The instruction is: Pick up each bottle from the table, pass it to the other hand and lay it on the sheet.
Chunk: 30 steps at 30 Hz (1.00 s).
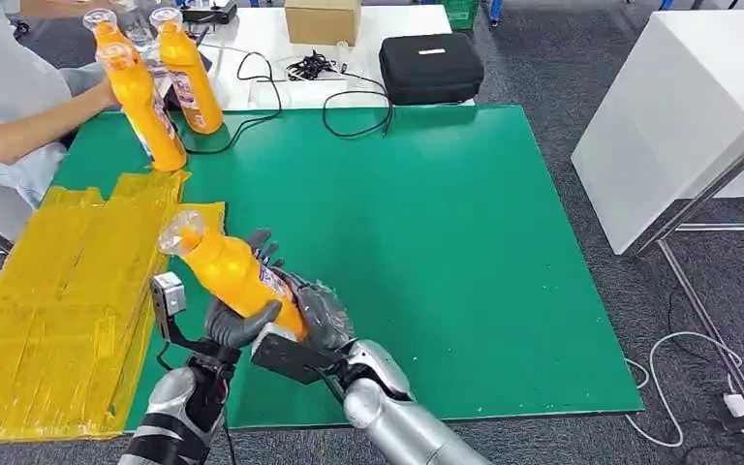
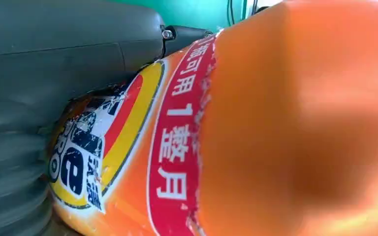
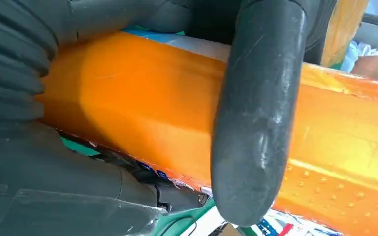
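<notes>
Glossy orange plastic bottle (image 1: 235, 274) gripped by both left hand (image 1: 235, 323) and right hand (image 1: 318, 315), crinkled yellow sheet (image 1: 53, 310) beside.

Open: the green tabletop (image 1: 426, 242) ahead and to my right, bare from its centre to the right and near edges.

Blocked, far left corner: three standing bottles (image 1: 160, 97), a person's arm (image 1: 29, 121) beside them.

Blocked, far edge: trailing black cables (image 1: 329, 92), black case (image 1: 431, 68), cardboard box (image 1: 322, 19).

To my left: yellow sheet (image 1: 58, 300), flat, nothing on it.

Off-table right: white cabinet (image 1: 678, 116).
</notes>
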Each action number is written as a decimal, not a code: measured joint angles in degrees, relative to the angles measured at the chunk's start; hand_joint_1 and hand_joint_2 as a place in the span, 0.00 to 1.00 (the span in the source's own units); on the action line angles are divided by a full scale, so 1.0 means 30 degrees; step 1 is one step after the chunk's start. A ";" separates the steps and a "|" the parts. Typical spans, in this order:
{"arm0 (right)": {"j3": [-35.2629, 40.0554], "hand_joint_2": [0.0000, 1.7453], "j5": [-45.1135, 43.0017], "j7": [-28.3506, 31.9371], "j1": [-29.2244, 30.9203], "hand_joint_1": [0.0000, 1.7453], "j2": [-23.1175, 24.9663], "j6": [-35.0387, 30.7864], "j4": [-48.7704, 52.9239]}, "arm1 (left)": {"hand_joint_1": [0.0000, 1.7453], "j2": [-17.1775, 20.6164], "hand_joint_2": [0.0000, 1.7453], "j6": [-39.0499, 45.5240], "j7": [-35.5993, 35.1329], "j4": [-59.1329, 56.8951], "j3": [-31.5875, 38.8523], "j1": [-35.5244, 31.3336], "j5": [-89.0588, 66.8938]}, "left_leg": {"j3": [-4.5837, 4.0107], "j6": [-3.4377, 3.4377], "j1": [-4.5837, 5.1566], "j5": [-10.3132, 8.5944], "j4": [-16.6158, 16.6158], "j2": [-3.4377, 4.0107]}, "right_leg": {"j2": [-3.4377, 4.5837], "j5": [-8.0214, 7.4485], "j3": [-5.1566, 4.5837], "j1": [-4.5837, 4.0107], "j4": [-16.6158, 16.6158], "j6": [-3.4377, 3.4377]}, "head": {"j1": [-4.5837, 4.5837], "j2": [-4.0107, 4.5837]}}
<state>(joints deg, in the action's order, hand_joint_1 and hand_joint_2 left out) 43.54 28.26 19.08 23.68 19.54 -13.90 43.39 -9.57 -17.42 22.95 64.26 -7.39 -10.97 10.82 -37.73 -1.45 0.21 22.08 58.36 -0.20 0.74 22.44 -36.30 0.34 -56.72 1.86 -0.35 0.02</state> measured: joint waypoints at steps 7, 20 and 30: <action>0.0248 1.00 0.0000 -0.0022 0.0163 1.00 0.0000 -0.0029 -0.0175 | 1.00 -0.0073 1.00 0.0022 0.0138 0.0021 0.0182 0.0137 0.0662 | 0.0000 0.0001 -0.0001 0.0001 0.0000 0.0001 | 0.0000 0.0000 0.0000 0.0000 0.0000 0.0000 | 0.0000 0.0000; 0.0481 1.00 -0.0051 0.0109 0.0357 1.00 0.0007 -0.0277 -0.0459 | 1.00 -0.0255 1.00 0.0277 0.0073 0.0226 0.0430 0.0224 0.1042 | 0.0001 0.0001 0.0000 0.0001 0.0000 -0.0001 | 0.0000 0.0000 0.0000 0.0000 0.0000 0.0000 | 0.0000 0.0000; 0.0502 1.00 -0.0109 0.0109 0.0449 0.71 0.0007 -0.0321 -0.0597 | 1.00 -0.0342 1.00 0.0583 0.0058 0.0248 0.0437 0.0235 0.1319 | 0.0000 0.0001 0.0000 0.0001 0.0000 -0.0002 | 0.0000 0.0000 0.0000 0.0000 0.0000 0.0000 | 0.0000 0.0000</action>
<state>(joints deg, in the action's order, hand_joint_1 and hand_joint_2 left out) 45.05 27.93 19.41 25.02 19.56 -14.86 41.59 -10.60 -15.67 23.12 65.00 -6.08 -10.27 14.78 -37.73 -1.44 0.21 22.08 58.36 -0.21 0.74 22.44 -36.30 0.34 -56.72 1.86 -0.35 0.02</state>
